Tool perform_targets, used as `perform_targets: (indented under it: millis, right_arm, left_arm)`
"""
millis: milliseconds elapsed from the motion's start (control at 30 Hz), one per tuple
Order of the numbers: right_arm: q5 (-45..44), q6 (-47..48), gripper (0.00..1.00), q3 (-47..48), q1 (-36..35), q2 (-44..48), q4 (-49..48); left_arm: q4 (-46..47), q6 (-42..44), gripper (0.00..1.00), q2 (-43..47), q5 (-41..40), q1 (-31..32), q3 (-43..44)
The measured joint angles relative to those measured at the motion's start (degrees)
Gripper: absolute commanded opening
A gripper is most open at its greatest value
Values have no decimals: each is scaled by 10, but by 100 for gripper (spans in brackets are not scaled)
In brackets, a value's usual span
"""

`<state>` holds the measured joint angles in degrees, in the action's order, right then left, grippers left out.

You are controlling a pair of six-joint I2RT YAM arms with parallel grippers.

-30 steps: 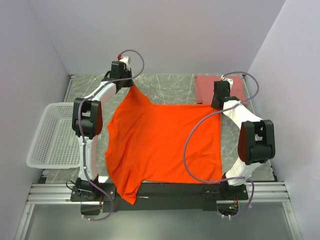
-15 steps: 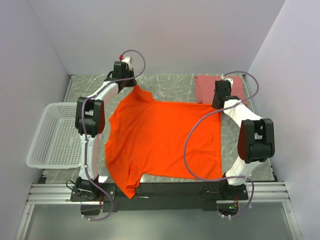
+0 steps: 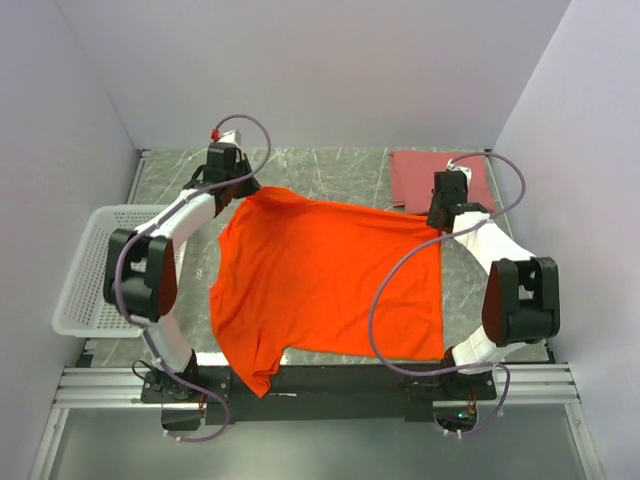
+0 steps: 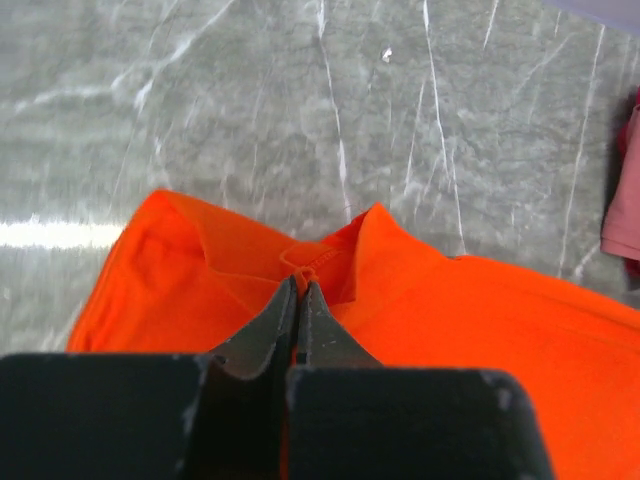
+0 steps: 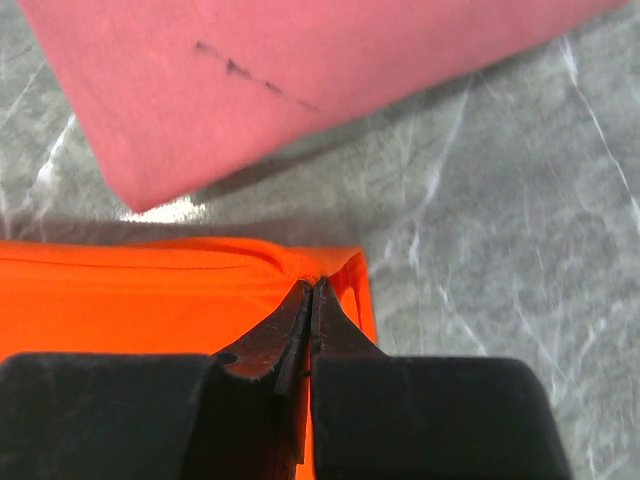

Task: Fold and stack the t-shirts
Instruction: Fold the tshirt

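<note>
Bright, even light; soft shadows; glare streak on table [image 4: 40, 235]; wrist-view foregrounds blurred.

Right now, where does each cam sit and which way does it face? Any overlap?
Top external: fixed above and behind the robot, looking down on the table; left arm and right arm show whole, left gripper and right gripper at far corners of the orange t-shirt.
Left wrist: on that wrist, facing down its shut fingers, pinching orange cloth.
Right wrist: likewise, fingers pinching an orange corner, pink t-shirt beyond.
Shared: all three show both shirts.
</note>
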<state>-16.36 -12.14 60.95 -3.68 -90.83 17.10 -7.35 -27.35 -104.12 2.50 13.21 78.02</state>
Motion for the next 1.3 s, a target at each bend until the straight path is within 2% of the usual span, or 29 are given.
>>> perform_targets:
  millis: [367,600,800,1100,1133,1167,1233,1300]
  right_arm:
    - [8,-22,0,-40,0,87,38]
    - [16,-30,0,-70,0,122,54]
    - [18,-31,0,-82,0,127,64]
    - [26,-39,0,-109,0,140,68]
    - [25,-43,2,-112,0,140,70]
    - [24,-49,7,-116,0,141,70]
    - [27,-69,10,-130,0,143,78]
    - [34,-95,32,-158,0,156,80]
  left_arm:
    - [-33,-93,0,170,-54,27,-186]
    - [-69,-131,0,261,-91,50,-236]
    - [-137,-175,0,326,-141,72,-268]
    - [-191,-277,1,409,-148,107,-360]
    - [-202,-292,2,419,-148,113,-373]
    - [-212,-303,14,429,-147,116,-385]
    - [-229,-319,18,449,-141,122,-404]
    - [-241,-331,30,467,-130,126,-421]
